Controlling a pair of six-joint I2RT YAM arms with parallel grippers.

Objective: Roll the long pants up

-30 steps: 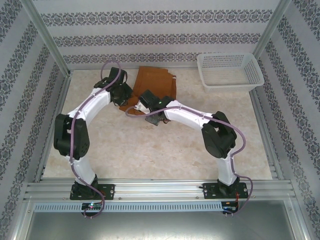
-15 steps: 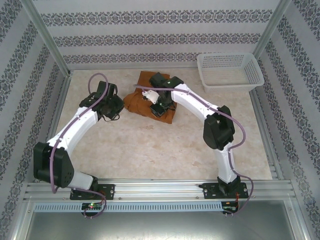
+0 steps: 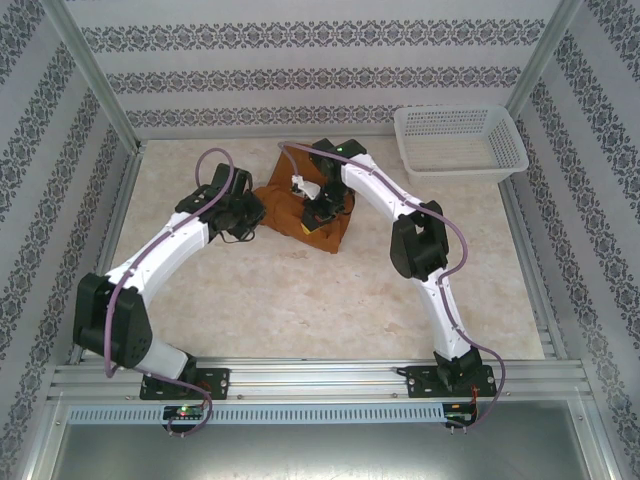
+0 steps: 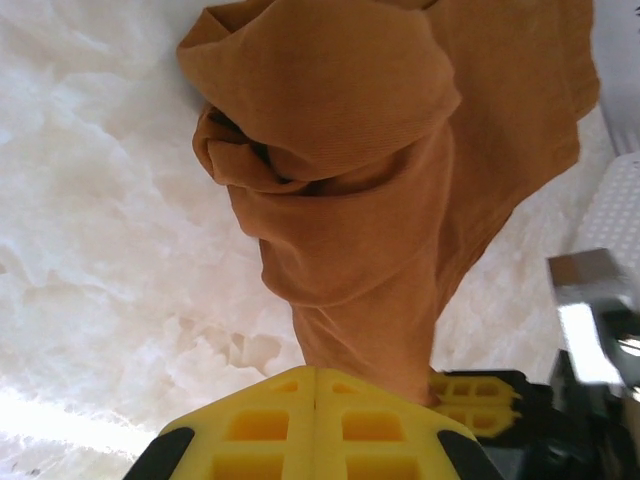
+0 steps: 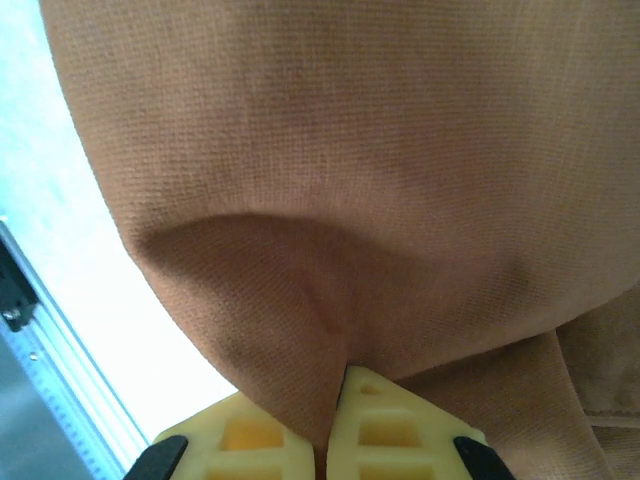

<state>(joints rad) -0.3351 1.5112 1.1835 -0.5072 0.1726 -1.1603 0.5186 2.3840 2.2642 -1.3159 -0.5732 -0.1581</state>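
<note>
The right hand [image 5: 335,405] is clamped on the pants [image 5: 350,150]. Its yellow fingers [image 5: 400,440] sit together with a fold of the rust-brown cloth running down into the seam between them, and the cloth spreads wide and smooth above the pinch. The left hand [image 4: 315,378] also has its fingers pressed together. A hanging twist of cloth meets their tips, but I cannot tell whether any of it is nipped there. Above that twist the cloth bunches into a rounded, rolled lump. From above, the two hands stand close together at the bundle, the left at its left edge and the right over its middle, with both arms reaching in from the near edge. The pants lie as a compact, bunched heap on the table [image 3: 300,300], towards the far side and about midway across. A white basket [image 3: 455,172] sits well apart from them at the far right corner.
</note>
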